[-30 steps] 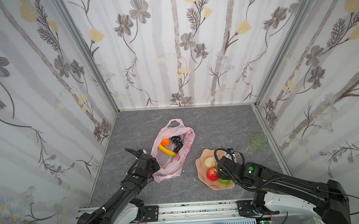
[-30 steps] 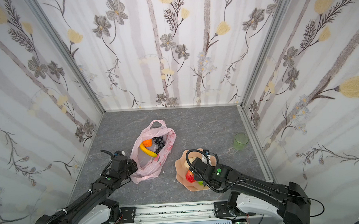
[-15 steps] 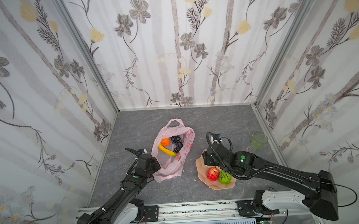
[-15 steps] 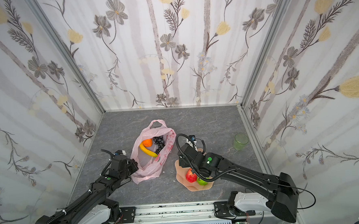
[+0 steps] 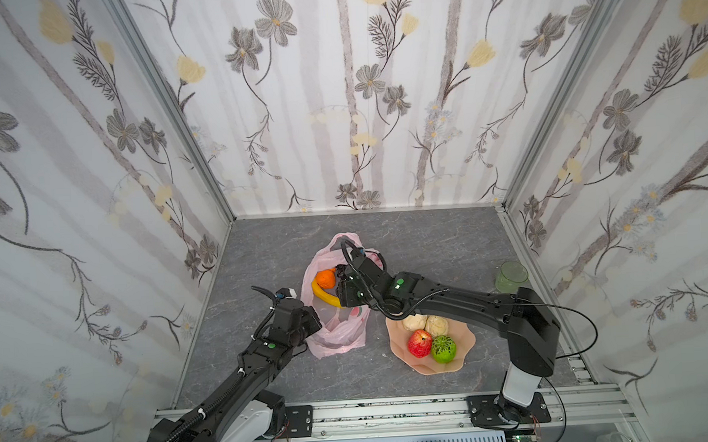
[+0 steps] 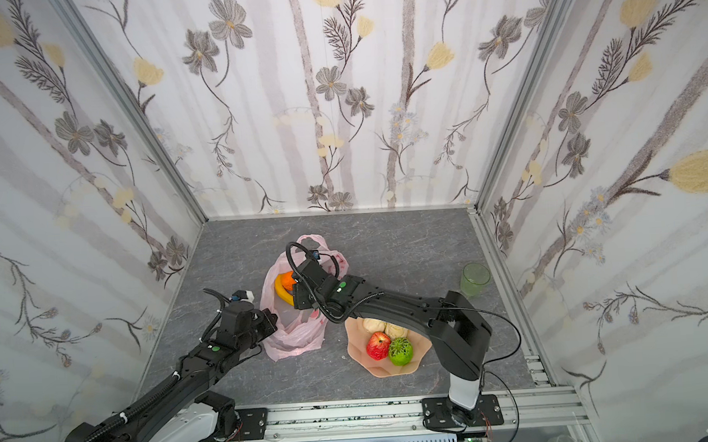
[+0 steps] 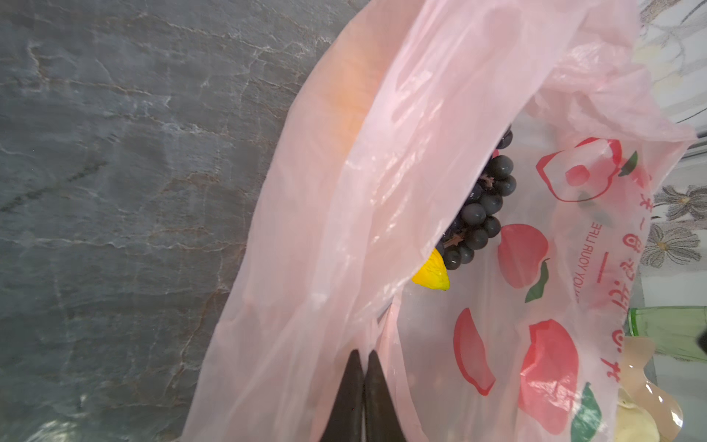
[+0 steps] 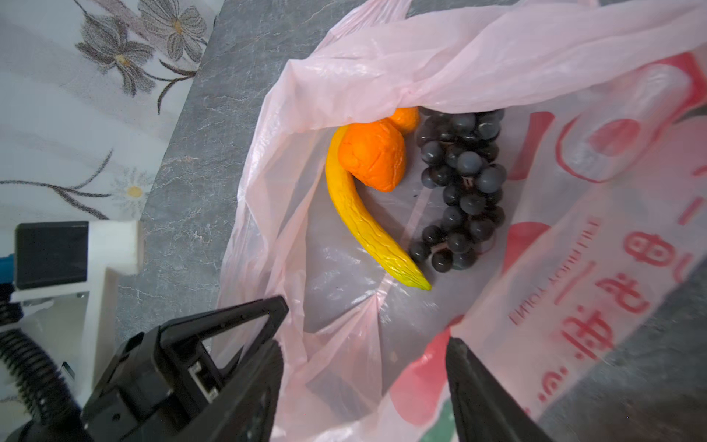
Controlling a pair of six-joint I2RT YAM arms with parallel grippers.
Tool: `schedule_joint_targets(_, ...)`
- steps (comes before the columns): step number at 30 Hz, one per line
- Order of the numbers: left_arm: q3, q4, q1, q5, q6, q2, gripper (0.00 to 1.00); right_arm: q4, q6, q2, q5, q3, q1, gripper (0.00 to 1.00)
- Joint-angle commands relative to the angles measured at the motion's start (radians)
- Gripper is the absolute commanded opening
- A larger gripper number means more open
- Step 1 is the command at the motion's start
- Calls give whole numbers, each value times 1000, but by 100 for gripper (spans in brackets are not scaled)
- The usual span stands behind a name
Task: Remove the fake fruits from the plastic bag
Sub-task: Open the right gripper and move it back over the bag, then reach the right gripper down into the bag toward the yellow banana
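Currently your left fingers (image 7: pixel 355 386) are clenched on a fold of the bag (image 5: pixel 341 335), pinning its near edge to the surface (image 5: pixel 428 243). Do not let them release, because the thin film would probably slide or lift with whatever you pull out.

The pink bag lies flat at centre with its mouth spread wide. Four fruits remain inside:
- The banana (image 8: pixel 363 222) is curved and yellow.
- An orange (image 8: pixel 373 155) rests against the banana's upper end.
- A second orange (image 8: pixel 405 116) is half hidden under the bag's lip.
- The grapes (image 8: pixel 459 183) lie just beside the others.

Your right fingers (image 8: pixel 474 386) are spread apart and empty. They hover over the bag's mouth, near the banana's tip, so the step in hand looks like the reach for the next fruit. Some advice for it:
- The nearer orange seems the easiest choice, since it sits on top and in the clear.
- Come down so the fingers straddle the fruit alone, and check that no film is caught between them before closing.
- The fruit is glossy and may slip, so grip across its widest part.
- Lift straight up until you are clear of the bag's lip.

Further right, the plate (image 5: pixel 464 364) already holds the apple (image 5: pixel 419 343), the green fruit (image 5: pixel 443 348) and two beige fruits (image 5: pixel 415 322). Its near rim looks bare. A cup (image 5: pixel 511 276) stands well apart at the far right, so steer clear of it.
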Motion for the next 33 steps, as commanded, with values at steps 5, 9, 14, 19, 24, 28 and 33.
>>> schedule_joint_targets(5, 1, -13, -11, -5, -20, -38, 0, 56, 75, 189, -91, 149, -36, 69)
schedule_joint_targets(9, -8, -23, -14, -7, -23, -55, 0, 140, 147, 234, -132, 161, -51, 69)
schedule_joint_targets(14, -16, -27, -17, -8, -27, -66, 0, 145, 214, 308, -149, 214, -74, 69)
schedule_joint_targets(19, -30, -27, -19, -14, -31, -75, 0, 165, 247, 365, -160, 257, -91, 69)
schedule_joint_targets(24, -37, -27, -19, -14, -31, -79, 0, 158, 267, 405, -147, 295, -100, 70)
schedule_joint_targets(28, -43, -27, -19, -17, -31, -85, 0, 150, 278, 435, -148, 324, -110, 71)
schedule_joint_targets(33, -45, -26, -19, -19, -32, -83, 0, 146, 301, 464, -139, 353, -120, 73)
